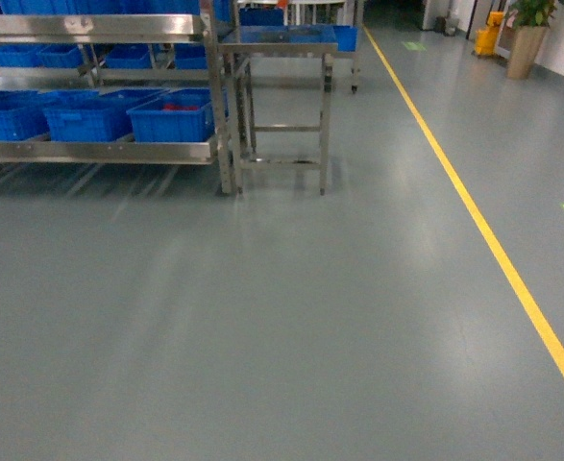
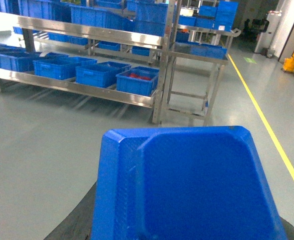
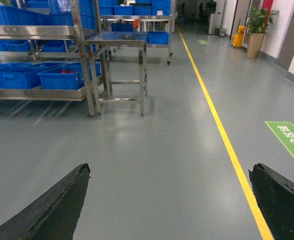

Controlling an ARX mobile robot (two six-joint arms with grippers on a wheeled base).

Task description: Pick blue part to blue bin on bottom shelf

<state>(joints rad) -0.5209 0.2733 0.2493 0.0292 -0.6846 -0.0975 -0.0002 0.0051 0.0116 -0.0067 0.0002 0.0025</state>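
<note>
**Operator:** Report claw status and the location of the part.

**Unit:** My left claw (image 2: pixel 187 235) is clamped on the blue part (image 2: pixel 187 185). In the left wrist view the part fills the lower frame, a flat moulded piece with chamfered corners, its broad face tilted up toward the camera. My right claw (image 3: pixel 169 200) is spread wide and carries nothing; only the two dark finger tips show at the lower corners of its view. Neither claw appears in the head view.

**Operator:** Where does the destination lie relative to the held part?

**Unit:** Ahead and to the left. The bottom shelf (image 1: pixel 99 151) carries a row of blue bins. The nearest to me is the end bin (image 1: pixel 171 117), at the right end of the row beside the rack's corner post (image 1: pixel 226 144); something red lies inside it. Rack and part are well apart, with open floor between. The left arm is the nearer one and already holds the load.

**Operator:** Obstructions?

**Unit:** A steel bench (image 1: pixel 280 106) stands just right of the corner post. The upper shelf (image 1: pixel 89 29) overhangs the bins, so in my judgement the part must enter low, from the front. A yellow floor line (image 1: pixel 474 206) runs along the right, clear of the path.

**Operator:** Which bin receives the part?

**Unit:** Cannot be determined from here.
</note>
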